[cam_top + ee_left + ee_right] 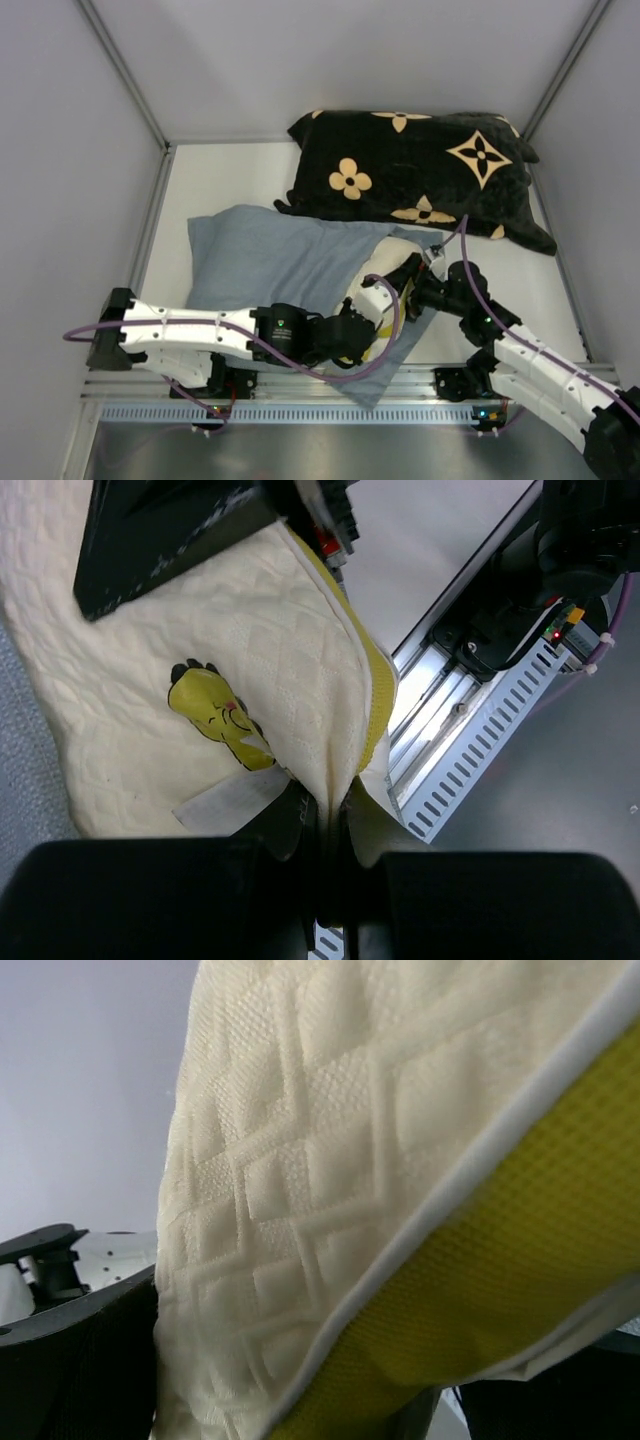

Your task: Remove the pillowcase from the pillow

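On a white bench (225, 180) walled in pale panels, the left arm (180, 335) stretches in from the left edge over a grey-blue pillowcase (270, 255), which lies flat and creased at centre-left with its open end turned toward the right. From that opening the cream pillow (150, 640) stands partly out, its quilted diamond knit and yellow-green piping (378, 695) exposed, while the rest of it stays under the fabric.

The left tool (330, 825) is clenched on the pillow's piped edge, the seam pinched tight between its 2 black fingers near the bench's front. Just beside that grip hang a small white tag (225, 798) and a yellow emblem (215, 712) with dark marks. Beyond the pillow's edge the left wrist view shows the slotted aluminium rail (470, 750) at the front of the bench.

Further right, the right tool (408, 272) meets the pillow from the other side. Its jaws stand spread wide with the pillow's corner between them; 1 black finger (70, 1360) lies against the knit, and whether the pair presses on it cannot be told. The right arm (540, 365) runs back to the lower-right corner.

Behind both, a black cushion (420, 160) with tan flower motifs rests against the back wall, apart from the pillow.
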You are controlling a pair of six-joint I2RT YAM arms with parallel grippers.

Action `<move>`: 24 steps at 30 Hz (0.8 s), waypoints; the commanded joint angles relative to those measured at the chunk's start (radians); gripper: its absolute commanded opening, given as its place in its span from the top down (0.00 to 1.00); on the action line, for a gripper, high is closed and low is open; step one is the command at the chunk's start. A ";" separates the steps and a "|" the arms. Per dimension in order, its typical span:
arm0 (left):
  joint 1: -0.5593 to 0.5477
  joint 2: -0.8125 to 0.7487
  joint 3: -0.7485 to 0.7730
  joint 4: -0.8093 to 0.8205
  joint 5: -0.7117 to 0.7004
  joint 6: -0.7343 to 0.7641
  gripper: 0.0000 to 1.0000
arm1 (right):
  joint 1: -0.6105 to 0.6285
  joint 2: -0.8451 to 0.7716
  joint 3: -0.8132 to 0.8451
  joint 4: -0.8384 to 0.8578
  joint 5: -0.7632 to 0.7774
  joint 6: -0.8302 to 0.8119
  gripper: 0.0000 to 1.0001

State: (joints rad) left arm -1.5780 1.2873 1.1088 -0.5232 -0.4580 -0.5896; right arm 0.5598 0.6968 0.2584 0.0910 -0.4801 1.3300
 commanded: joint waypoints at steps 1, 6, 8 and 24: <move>0.010 0.046 0.112 0.200 0.090 0.033 1.00 | 0.057 0.039 0.054 0.145 -0.051 -0.046 0.03; 0.018 0.076 0.134 0.200 0.107 0.034 1.00 | 0.100 0.061 0.016 0.223 -0.006 -0.049 0.34; 0.024 0.072 0.126 0.198 0.101 0.022 1.00 | 0.100 0.052 0.001 0.254 0.006 -0.037 0.66; 0.027 -0.341 -0.075 0.019 -0.174 -0.170 0.03 | 0.069 -0.152 0.367 -0.283 0.278 -0.491 1.00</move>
State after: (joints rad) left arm -1.5536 0.9829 1.0317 -0.4843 -0.5144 -0.7227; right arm 0.6369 0.5755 0.5625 -0.1829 -0.2302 0.9539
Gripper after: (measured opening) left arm 0.963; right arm 0.118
